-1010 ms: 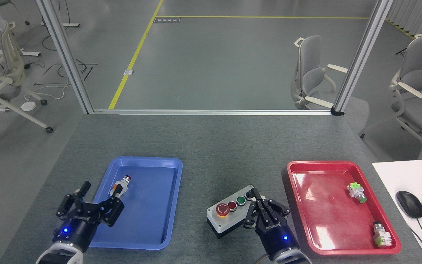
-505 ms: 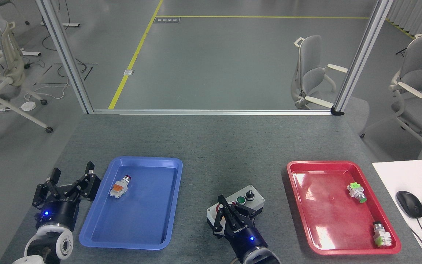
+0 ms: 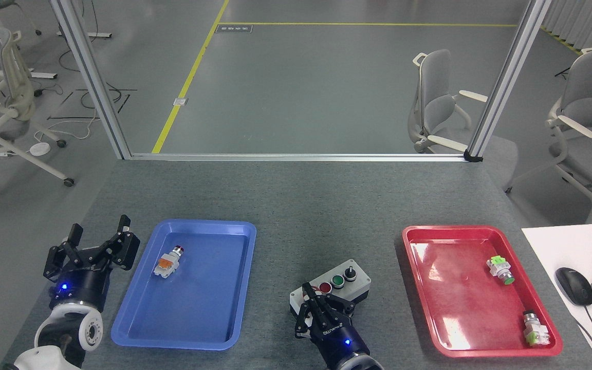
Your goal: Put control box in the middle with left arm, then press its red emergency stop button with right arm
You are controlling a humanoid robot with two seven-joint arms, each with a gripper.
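right gripper (image 3: 312,306) fingers pressed together over e-stop on control box (image 3: 345,288), so push straight down. left gripper (image 3: 92,246) fingers spread, idle.

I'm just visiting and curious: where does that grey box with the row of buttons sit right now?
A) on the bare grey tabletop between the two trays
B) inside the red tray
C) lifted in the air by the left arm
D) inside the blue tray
A: the control box rests on the grey tabletop, between the blue tray and the red tray, with the right end effector over its near end.
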